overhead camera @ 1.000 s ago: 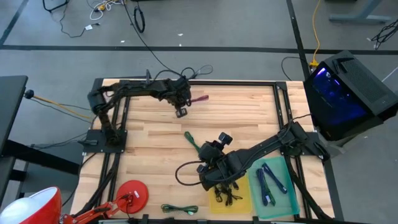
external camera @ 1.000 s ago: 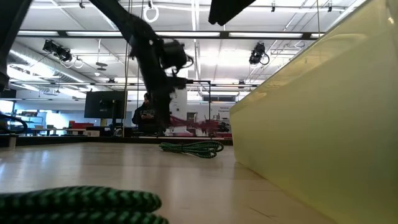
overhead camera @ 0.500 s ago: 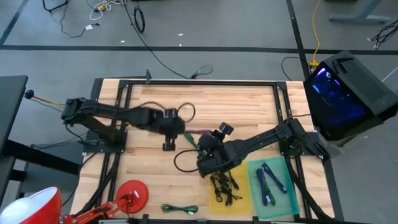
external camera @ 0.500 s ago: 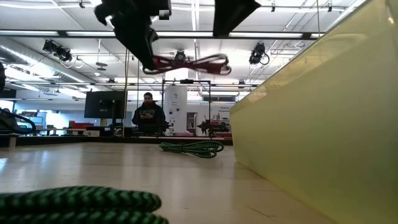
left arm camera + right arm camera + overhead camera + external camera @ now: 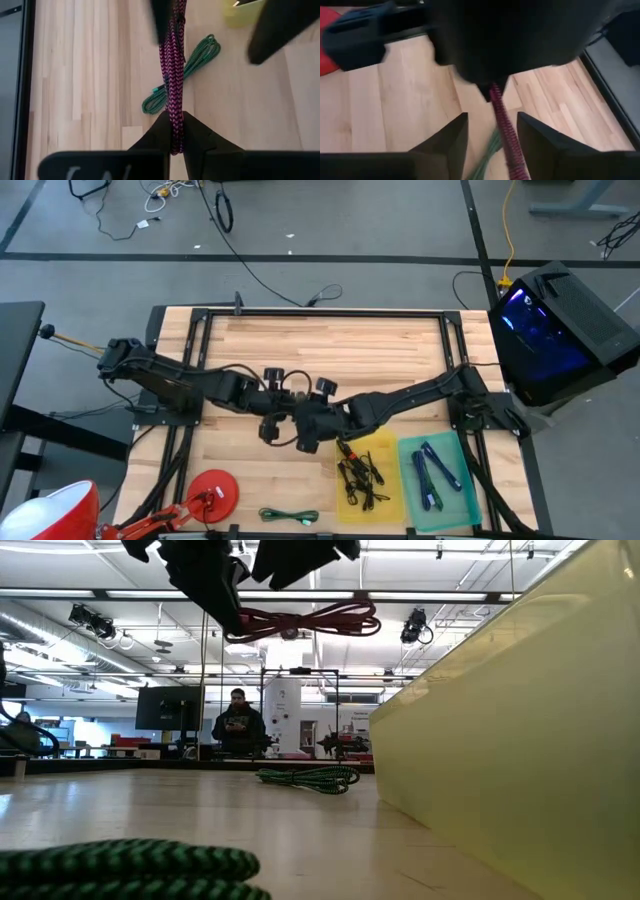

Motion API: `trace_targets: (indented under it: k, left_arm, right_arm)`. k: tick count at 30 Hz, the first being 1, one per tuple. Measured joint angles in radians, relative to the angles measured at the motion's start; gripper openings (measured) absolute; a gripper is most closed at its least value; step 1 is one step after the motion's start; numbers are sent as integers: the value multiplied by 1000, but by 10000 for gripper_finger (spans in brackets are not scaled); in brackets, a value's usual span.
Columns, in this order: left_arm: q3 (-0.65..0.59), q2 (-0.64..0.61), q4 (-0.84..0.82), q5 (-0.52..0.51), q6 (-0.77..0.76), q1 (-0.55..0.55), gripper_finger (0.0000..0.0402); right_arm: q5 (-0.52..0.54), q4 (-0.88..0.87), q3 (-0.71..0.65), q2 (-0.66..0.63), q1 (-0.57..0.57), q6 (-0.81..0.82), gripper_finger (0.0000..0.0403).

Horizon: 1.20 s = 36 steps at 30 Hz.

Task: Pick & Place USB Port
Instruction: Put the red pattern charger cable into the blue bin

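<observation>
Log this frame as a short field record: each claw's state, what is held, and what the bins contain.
left claw: shut on the red braided cable, held above the table
right claw: open, straddling the same cable's far end
green cable: lying on the wooden table beneath
yellow bin: black cables
green bin: blue cables

Magenta braided USB cable [image 5: 173, 75] aloft, pinched in left end effector [image 5: 173, 131].
</observation>
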Motion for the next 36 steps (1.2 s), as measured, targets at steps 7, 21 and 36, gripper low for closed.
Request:
trace_targets:
  k: [7, 21, 36]
  left_arm:
    - [0, 0, -4, 0, 0, -11, 23]
    - [0, -37, -27, -18, -19, -38, 23]
    - [1, -99, -32, -57, -65, -100, 23]
  right_arm:
    - [-25, -42, -1, 23, -24, 18, 217]
    - [-7, -100, 1, 34, -30, 9, 209]
    - [-34, -80, 0, 34, -56, 2, 97]
